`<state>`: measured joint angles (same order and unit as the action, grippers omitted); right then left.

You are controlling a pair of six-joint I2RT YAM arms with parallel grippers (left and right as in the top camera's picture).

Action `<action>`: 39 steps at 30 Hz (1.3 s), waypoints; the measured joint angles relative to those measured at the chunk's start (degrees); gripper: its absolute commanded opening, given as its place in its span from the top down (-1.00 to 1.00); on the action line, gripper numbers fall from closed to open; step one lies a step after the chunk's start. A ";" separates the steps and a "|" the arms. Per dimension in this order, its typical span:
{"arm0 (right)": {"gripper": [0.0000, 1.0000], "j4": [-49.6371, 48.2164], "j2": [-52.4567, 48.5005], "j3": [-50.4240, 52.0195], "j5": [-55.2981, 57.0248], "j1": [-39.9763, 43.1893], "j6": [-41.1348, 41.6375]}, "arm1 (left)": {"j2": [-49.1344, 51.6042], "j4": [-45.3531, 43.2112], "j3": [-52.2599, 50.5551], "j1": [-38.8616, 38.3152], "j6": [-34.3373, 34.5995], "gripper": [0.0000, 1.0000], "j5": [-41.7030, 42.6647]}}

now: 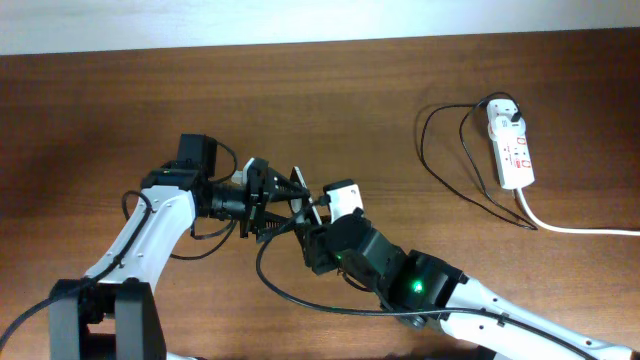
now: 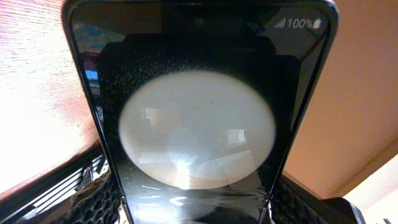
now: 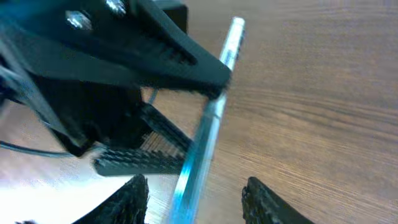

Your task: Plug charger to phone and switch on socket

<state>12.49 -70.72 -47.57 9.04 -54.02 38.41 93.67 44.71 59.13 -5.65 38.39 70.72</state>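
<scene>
The phone [image 2: 199,124] is being held up on its thin edge over the middle of the table [image 1: 300,90].
The socket [image 1: 512,152] is lying far off at 2 o'clock, and the charger [image 1: 424,135] is looping at its 9 o'clock side; I cannot tell where its tip is. The left gripper [image 1: 285,203] is squeezing the phone. The right gripper [image 3: 200,198] is hovering with fingers apart, one on each side of the thin edge. It should be closing softly on the flat sides, leaving the plug-hole end free, while the left is holding tight.
</scene>
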 measured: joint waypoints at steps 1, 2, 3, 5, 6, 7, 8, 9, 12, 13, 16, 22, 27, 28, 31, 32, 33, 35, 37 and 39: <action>0.05 -0.61 -0.02 0.00 -0.11 0.00 0.13 | 0.00 0.00 0.00 0.00 0.00 -0.46 0.00; 0.10 -1.01 -0.07 0.00 -0.28 0.00 0.20 | 0.00 0.00 0.00 0.00 0.00 -0.46 -0.02; 0.14 -0.98 -0.07 0.00 -0.35 0.00 0.17 | 0.00 0.00 0.00 0.00 -0.02 -0.46 0.00; 0.29 -0.98 -0.07 0.00 -0.52 -0.02 0.44 | 0.00 0.00 0.00 0.00 0.00 -0.47 -0.02; 0.34 -0.98 -0.07 0.00 -0.57 -0.02 0.81 | 0.00 0.00 0.00 0.00 0.00 -0.47 0.00; 0.35 -0.98 -0.07 0.00 -0.70 -0.02 0.85 | 0.00 0.00 0.00 0.00 0.00 -0.47 0.00; 0.36 -0.98 -0.07 0.00 -0.79 -0.02 1.05 | 0.00 0.00 0.00 0.00 0.00 -0.47 -0.02; 0.41 -0.98 -0.07 0.00 -0.90 -0.02 1.20 | 0.00 0.00 0.00 0.00 0.00 -0.47 -0.02; 0.56 -0.98 -0.07 0.00 -1.40 -0.02 1.55 | 0.00 0.00 0.00 0.00 -0.02 -0.47 -0.02; 0.58 -0.94 -0.07 0.00 -1.40 -0.02 1.62 | 0.00 0.00 0.00 0.00 -0.02 -0.47 -0.02; 0.68 -0.52 -0.07 0.00 -1.11 0.07 1.92 | 0.00 0.00 0.00 0.17 -0.02 -0.47 -0.02; 0.78 0.02 -0.28 0.00 -0.55 0.28 1.90 | 0.00 0.00 0.00 0.46 -0.31 -0.98 0.44; 0.85 -0.20 -0.37 0.00 -1.40 0.17 1.88 | 0.00 0.02 0.00 0.33 -0.42 -0.98 0.83; 0.88 -0.13 -0.37 0.00 -1.36 0.20 1.84 | 0.00 0.04 0.00 0.33 -0.42 -0.98 0.87; 0.91 -0.31 -0.31 0.00 -1.38 0.20 1.90 | -0.02 0.31 0.00 1.46 -1.77 -0.98 1.33; 0.92 -0.33 -0.11 0.00 -1.51 0.20 1.90 | -0.28 0.52 -0.02 2.34 -2.69 -0.98 1.18; 0.92 -0.04 0.55 0.00 -1.79 0.20 1.88 | -1.18 0.94 -0.02 3.69 -3.39 -0.98 0.37; 0.92 1.44 2.64 0.00 -2.34 0.44 1.86 | -5.79 1.77 -0.09 6.38 -5.11 -0.99 -2.19; 0.92 4.24 5.05 0.00 -3.15 1.86 2.43 | -14.12 2.43 -0.09 8.92 -7.54 -0.98 -3.80; 0.92 7.76 7.98 0.00 -5.14 7.65 5.38 | -26.14 6.19 -0.02 11.58 -10.82 -0.98 -7.43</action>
<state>20.25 -62.74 -47.57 3.90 -46.37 43.79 67.53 50.89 59.11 5.93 27.57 63.29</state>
